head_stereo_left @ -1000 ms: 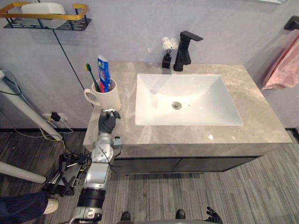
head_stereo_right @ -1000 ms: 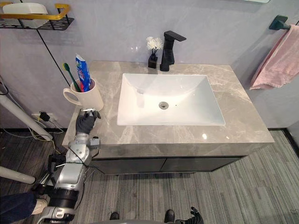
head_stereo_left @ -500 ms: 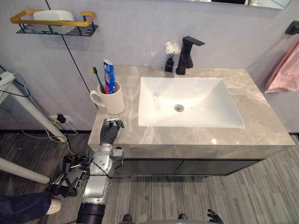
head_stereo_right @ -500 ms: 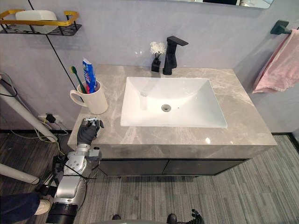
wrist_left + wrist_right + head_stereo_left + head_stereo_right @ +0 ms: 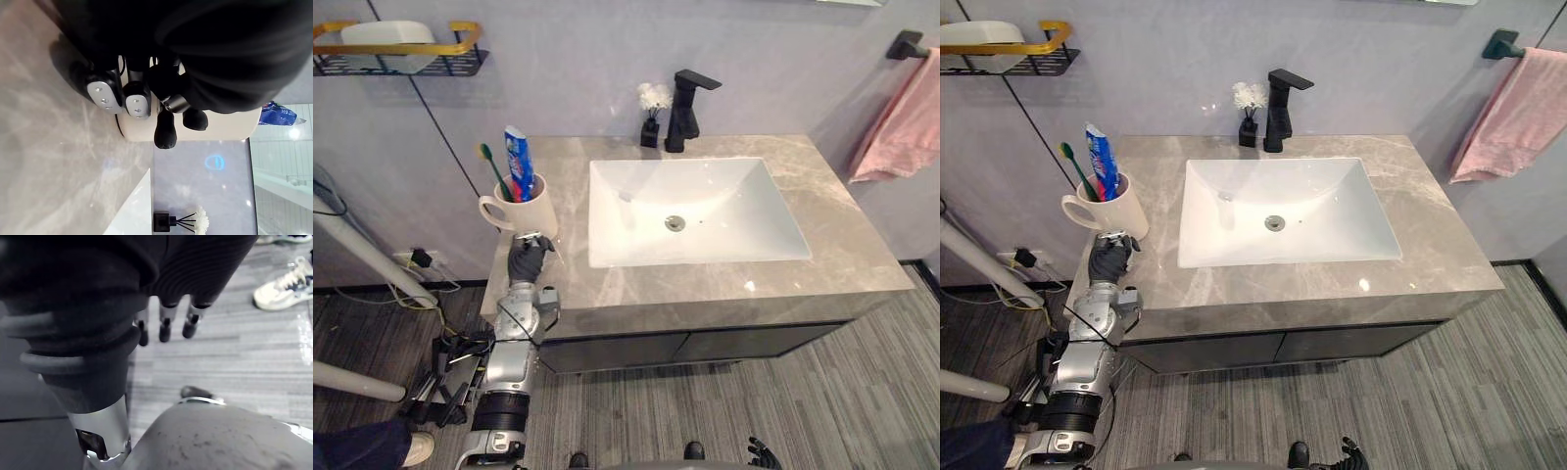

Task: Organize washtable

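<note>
Left robot hand (image 5: pixel 524 262) poised at cream ceramic mug (image 5: pixel 530 211)
Fingers loosely open, empty, just before the mug; next move, I judge: close round it.

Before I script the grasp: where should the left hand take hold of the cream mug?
Probably round its plain wall, from the front, where the left hand sits. The cream mug stands upright, toothbrush and toothpaste block its mouth, and its handle juts left.

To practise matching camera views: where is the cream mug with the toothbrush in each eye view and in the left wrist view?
Left eye view: mug on the counter's left end, beside the sink.
Right eye view: mug at the same left end.
Left wrist view: mug just beyond the left hand.
Shared landmark: white flower vase.
</note>
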